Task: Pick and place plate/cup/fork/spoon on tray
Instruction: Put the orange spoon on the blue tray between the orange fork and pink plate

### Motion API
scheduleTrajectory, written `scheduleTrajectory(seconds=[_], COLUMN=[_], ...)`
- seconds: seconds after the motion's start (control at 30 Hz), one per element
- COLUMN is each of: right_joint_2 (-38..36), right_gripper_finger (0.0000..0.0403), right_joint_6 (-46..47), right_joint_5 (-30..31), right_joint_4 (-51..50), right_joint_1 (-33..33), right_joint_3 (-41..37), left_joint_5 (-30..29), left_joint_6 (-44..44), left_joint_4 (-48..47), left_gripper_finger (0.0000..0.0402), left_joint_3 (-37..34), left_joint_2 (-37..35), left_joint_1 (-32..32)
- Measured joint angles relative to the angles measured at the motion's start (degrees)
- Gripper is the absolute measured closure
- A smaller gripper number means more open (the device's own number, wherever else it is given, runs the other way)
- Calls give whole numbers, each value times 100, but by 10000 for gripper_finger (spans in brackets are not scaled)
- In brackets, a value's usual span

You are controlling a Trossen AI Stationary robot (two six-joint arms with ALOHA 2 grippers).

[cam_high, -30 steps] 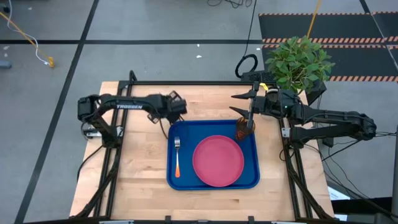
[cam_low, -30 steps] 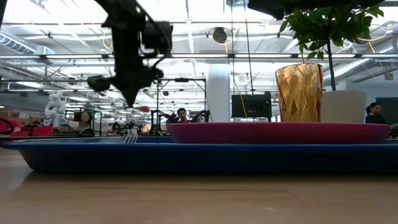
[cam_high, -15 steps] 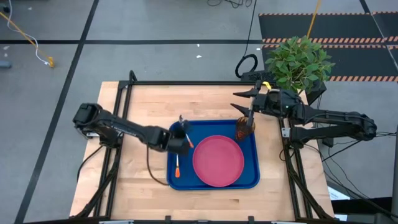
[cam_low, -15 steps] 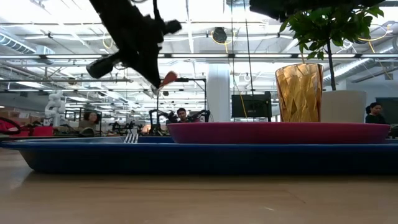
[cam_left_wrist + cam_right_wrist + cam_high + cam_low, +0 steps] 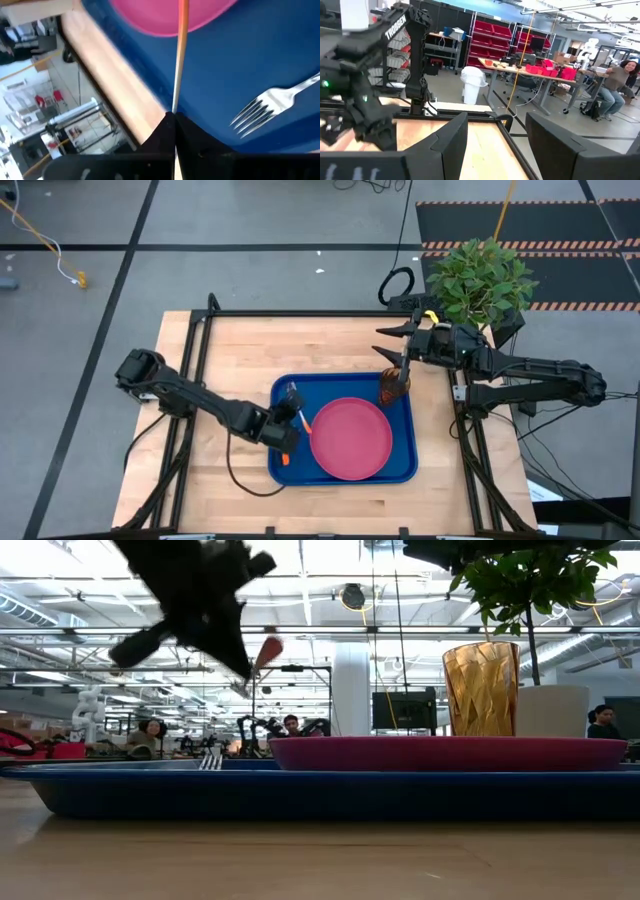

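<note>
The blue tray lies on the wooden table. On it are the pink-red plate, the amber cup standing at its far right corner, and the fork along its left side, its orange handle showing past my arm. My left gripper hovers over the tray's left part, shut on the spoon. The spoon's bowl shows just past the fingertips. My right gripper stands open above the table just beyond the cup, holding nothing. My left gripper pinches the spoon's silver stem between its two shut fingertips. The spoon runs on along the fingers, its orange handle pointing away from the gripper toward the plate. The fingers slant down from the table's left. The spoon is lifted clear above the tray.
A potted green plant stands at the table's far right corner, behind my right arm. Black frame rails run along the table's far edge and sides. Bare wood lies left of and in front of the tray. People sit in the room beyond.
My left gripper has swung from beyond the tray's far left corner toward the table's near edge, out over the tray's left side, turning as it went. It stays shut on the spoon and now covers most of the fork from above.
</note>
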Motion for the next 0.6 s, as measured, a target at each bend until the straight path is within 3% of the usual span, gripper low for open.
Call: scheduleTrajectory(seconds=[0.17,0.4,0.6], right_joint_2=[-2,-1,0], right_gripper_finger=[211,211,211], right_joint_6=[17,-16,148], right_joint_5=[0,0,-2], right_joint_4=[-2,-4,-114], right_joint_1=[0,0,0], right_joint_3=[0,0,0], left_joint_5=[169,36,178], left_joint_6=[579,820,576], left_joint_4=[1033,2075,2310], left_gripper_finger=[401,401,401], left_joint_3=[-785,-1228,-1490], left_joint_2=[11,10,9], left_joint_1=[-61,-342,-643])
